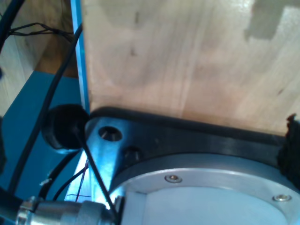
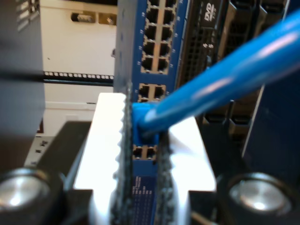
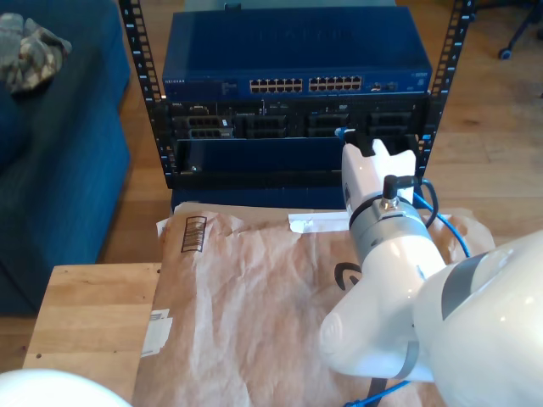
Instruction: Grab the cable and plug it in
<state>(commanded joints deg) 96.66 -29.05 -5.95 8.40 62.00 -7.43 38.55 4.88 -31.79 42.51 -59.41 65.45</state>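
The bright blue cable (image 2: 225, 70) is pinched at its end between the white toothed fingers (image 2: 105, 140) of my second gripper (image 2: 144, 112), which is shut on it. Right ahead of the jaws stands the blue network switch (image 2: 159, 51) with its rows of ports. In the exterior view my second gripper (image 3: 355, 140) is up against the rack front, below the switch (image 3: 297, 64) and toward the exterior view's right. The cable (image 3: 443, 222) trails down behind the white arm. The plug's tip is hidden by the fingers.
Black rack units (image 3: 288, 127) sit under the switch. Crumpled brown paper (image 3: 246, 288) covers the table top before the rack. A wooden board (image 3: 89, 326) and a blue sofa (image 3: 51, 161) lie at the exterior view's left. The first wrist view looks at a wood panel (image 1: 187, 56), black cables (image 1: 51, 93) and a round metal base (image 1: 211, 187).
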